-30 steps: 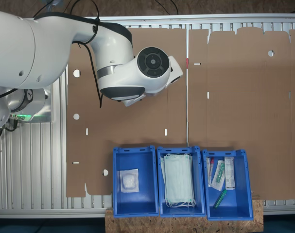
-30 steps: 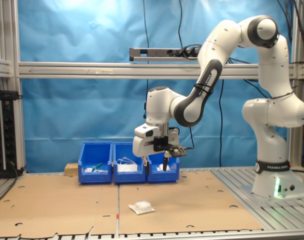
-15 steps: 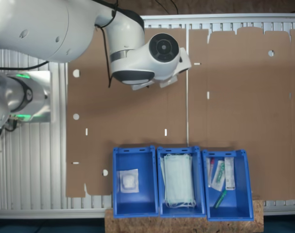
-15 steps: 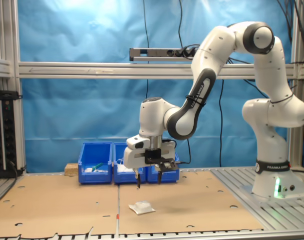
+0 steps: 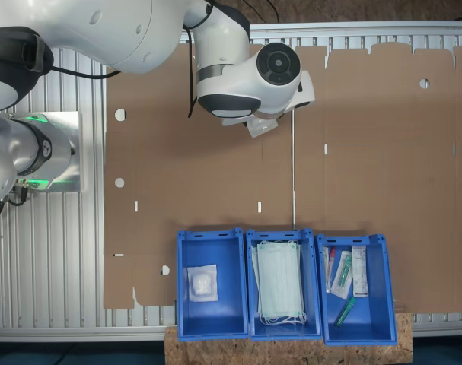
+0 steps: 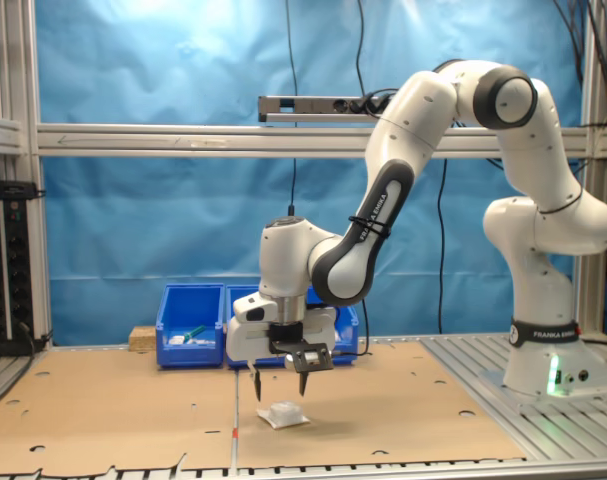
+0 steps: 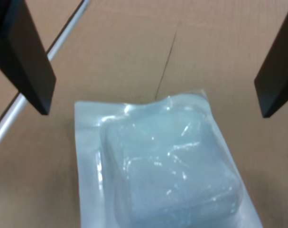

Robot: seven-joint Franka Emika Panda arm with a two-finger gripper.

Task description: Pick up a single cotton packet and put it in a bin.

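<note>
**A:** Where are you in the task?

**B:** At the approach. Your gripper (image 6: 278,385) hangs just above the packet (image 6: 283,415), which lies flat on the cardboard (image 6: 113,410) near the front edge in the second exterior view. In the wrist view the fingers (image 7: 25,57) stand wide apart, gripping nothing, with the packet (image 7: 158,161) below them.

**A:** And next?

**B:** You'd likely descend straight, straddle the packet and close. The bins (image 6: 191,325) sit far back; one (image 5: 210,283) already holds a packet.
</note>
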